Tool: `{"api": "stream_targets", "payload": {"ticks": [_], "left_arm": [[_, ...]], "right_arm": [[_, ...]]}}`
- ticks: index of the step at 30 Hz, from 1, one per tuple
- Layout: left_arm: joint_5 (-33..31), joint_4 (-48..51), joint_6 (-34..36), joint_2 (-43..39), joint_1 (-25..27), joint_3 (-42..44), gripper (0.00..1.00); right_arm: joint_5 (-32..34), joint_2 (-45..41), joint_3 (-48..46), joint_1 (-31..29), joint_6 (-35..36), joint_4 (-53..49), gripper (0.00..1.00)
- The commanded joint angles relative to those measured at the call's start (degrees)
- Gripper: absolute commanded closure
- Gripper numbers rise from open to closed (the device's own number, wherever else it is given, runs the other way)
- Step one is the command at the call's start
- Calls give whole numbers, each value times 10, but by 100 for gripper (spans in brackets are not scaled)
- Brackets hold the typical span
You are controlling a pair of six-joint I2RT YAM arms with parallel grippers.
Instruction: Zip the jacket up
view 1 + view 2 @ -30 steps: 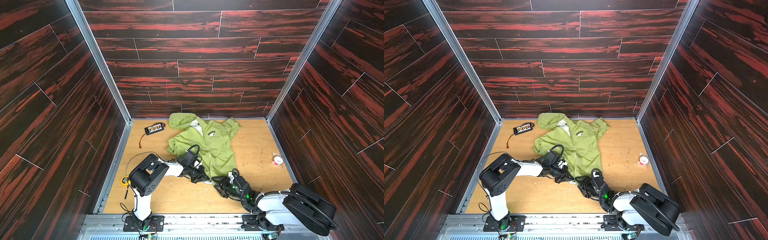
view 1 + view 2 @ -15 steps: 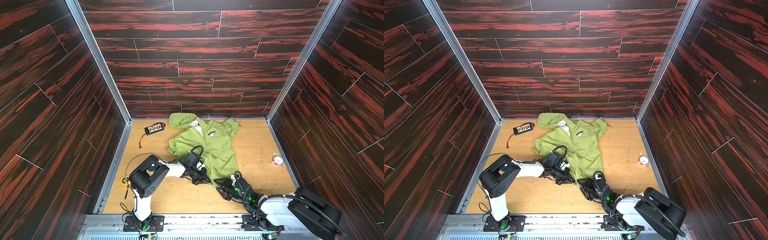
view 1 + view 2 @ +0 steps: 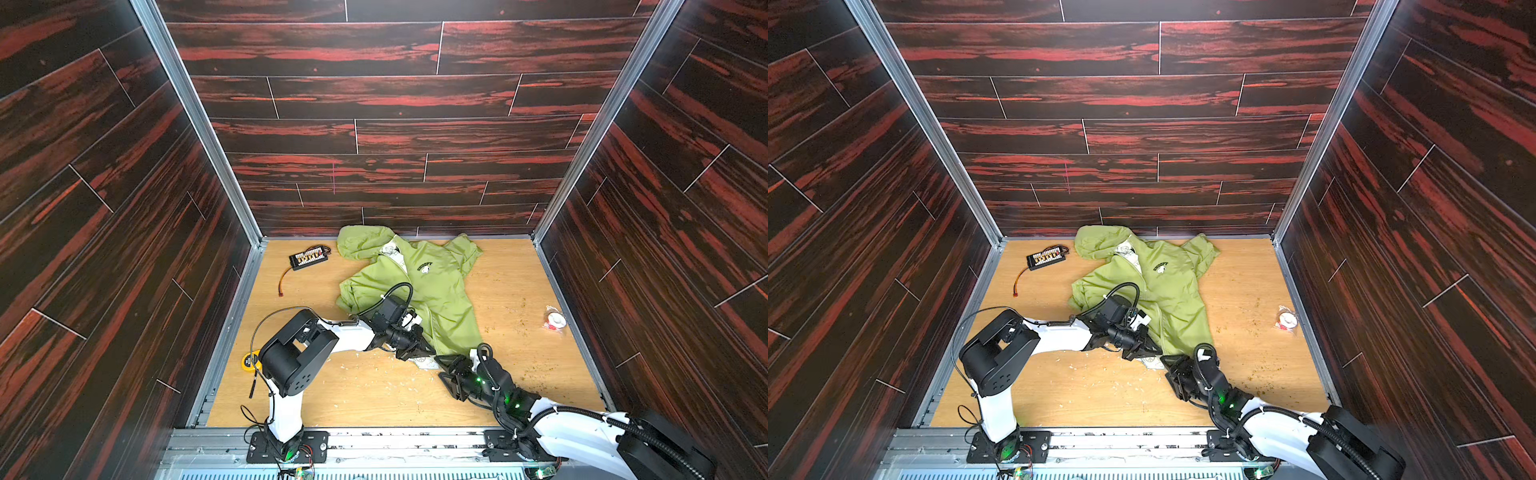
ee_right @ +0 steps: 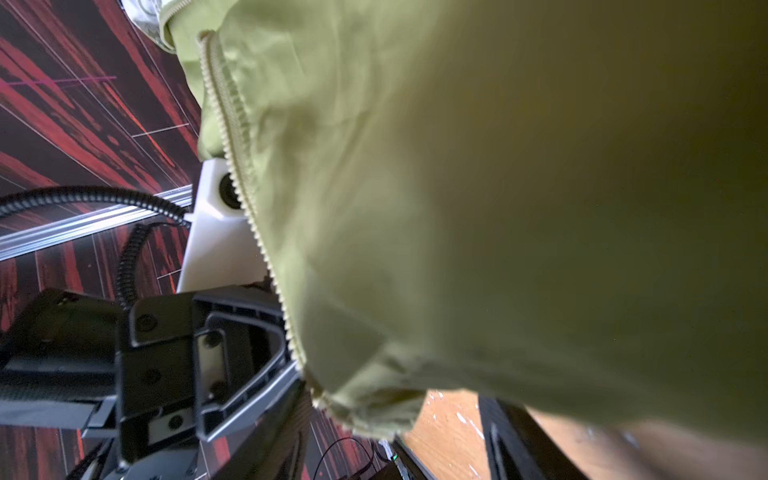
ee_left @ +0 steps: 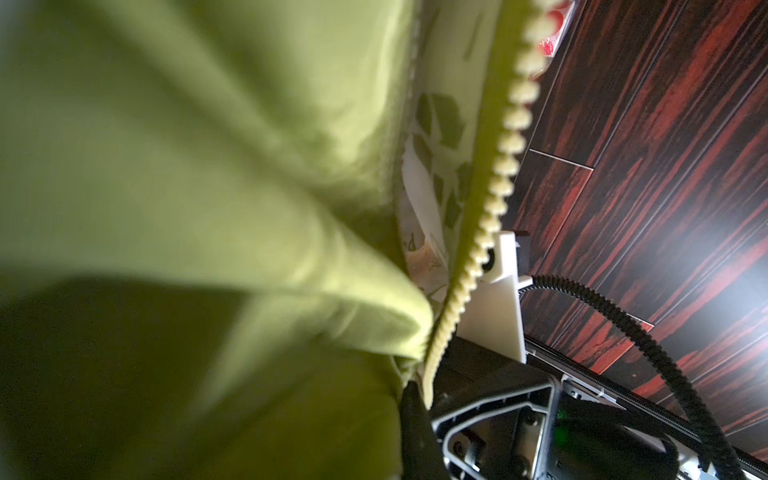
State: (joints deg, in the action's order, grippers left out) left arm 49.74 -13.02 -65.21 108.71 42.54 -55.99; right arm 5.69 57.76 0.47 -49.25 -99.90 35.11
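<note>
Nearest me, my right end effector point(image 3: 445, 369) sits at the hem corner of the jacket point(image 3: 440, 299), jaws apart with bare bench point(image 4: 449, 436) showing between them. Just beyond, the left end effector point(image 3: 419, 353) is clamped on the hem beside the pale zipper teeth point(image 5: 505, 158), a single unmeshed row along the front edge, with white patterned lining point(image 5: 440, 120) behind. The lime-green jacket lies rumpled mid-bench, front up, dark chest logo point(image 3: 424, 267) showing, hood point(image 3: 361, 243) against the back wall.

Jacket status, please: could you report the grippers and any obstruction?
Left gripper shut on jacket hem at the zipper. Right gripper open beside it. Zipper undone there. No clutter on it.
</note>
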Motion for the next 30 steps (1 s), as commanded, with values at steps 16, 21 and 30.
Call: {"api": "stream_targets", "payload": {"ticks": [16, 21, 30], "left_arm": [[1, -35, -22, -5, 6, 9, 100], [-5, -40, -25, -6, 6, 11, 100], [-18, -46, -29, -4, 6, 15, 100]], "right_arm": [[4, 292, -81, 27, -55, 423, 43], [1, 260, -82, 28, -58, 370, 44], [11, 27, -69, 28, -53, 38, 46]]}}
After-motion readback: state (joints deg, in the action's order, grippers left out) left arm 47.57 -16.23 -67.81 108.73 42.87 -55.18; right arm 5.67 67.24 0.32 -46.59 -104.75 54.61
